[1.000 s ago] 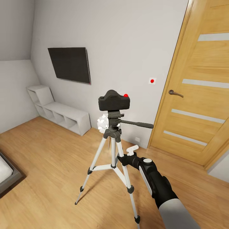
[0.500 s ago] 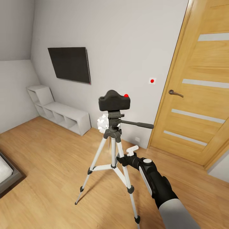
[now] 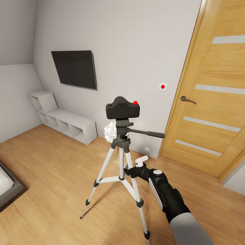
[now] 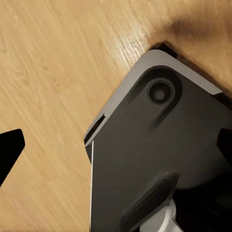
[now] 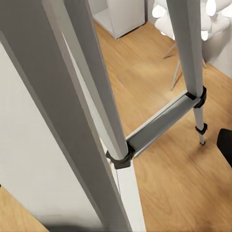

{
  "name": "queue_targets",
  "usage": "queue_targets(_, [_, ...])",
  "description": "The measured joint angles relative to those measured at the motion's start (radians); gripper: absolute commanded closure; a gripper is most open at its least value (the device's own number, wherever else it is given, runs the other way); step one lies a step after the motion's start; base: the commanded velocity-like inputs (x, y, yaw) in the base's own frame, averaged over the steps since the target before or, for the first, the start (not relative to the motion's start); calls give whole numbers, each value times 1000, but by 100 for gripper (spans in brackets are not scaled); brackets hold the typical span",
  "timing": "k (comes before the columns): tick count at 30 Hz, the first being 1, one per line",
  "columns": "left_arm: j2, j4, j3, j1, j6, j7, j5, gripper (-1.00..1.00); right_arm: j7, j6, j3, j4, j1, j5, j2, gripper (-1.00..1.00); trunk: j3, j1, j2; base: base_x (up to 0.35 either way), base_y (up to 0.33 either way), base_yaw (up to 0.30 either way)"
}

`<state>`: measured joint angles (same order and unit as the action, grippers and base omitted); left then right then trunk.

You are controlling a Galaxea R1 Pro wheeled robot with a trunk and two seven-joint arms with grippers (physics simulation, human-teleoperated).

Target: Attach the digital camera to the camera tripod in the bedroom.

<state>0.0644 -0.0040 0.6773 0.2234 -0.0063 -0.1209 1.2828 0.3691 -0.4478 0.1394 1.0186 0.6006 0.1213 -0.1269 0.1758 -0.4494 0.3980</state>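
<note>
Standing at the centre of the head view, the tall silver-legged camera tripod (image 3: 119,170) spreads its three legs on bare light wood floor (image 3: 51,177), with open floor to its left and lower left. The small chunky black digital camera (image 3: 123,109) sits on the tripod's black head, whose pan handle points right. An oak door with pale stripes (image 3: 211,95) fills the right edge. Low white cube shelves (image 3: 64,122) line the pale grey wall at mid-left; their compartments look empty.

From lower right, the black right arm reaches up-left, its right gripper (image 3: 131,170) just beside a tripod leg; I cannot tell its opening.
</note>
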Motion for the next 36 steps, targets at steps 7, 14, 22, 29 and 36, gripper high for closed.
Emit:
queue_targets(7, [0,0,0,0,-1,0,0,-100,0,0,0,0,0,0,0,-100,0,0,0,0,0,0])
queue_targets(14, [-1,0,0,0,-1,0,0,-100,0,-2,0,2,0,1,1,-100,0,0,0,0,0,0])
queue_targets(22, [-9,0,0,0,-3,0,0,-100,0,-2,-1,5,0,2,1,-100,0,0,0,-38,0,0])
queue_targets(29, [-13,0,0,0,-3,0,0,-100,0,-2,0,8,0,2,1,-100,0,0,0,-170,0,0])
queue_targets(36, [-14,1,0,0,-3,0,0,-100,0,-2,0,9,0,1,2,-100,0,0,0,-37,0,0])
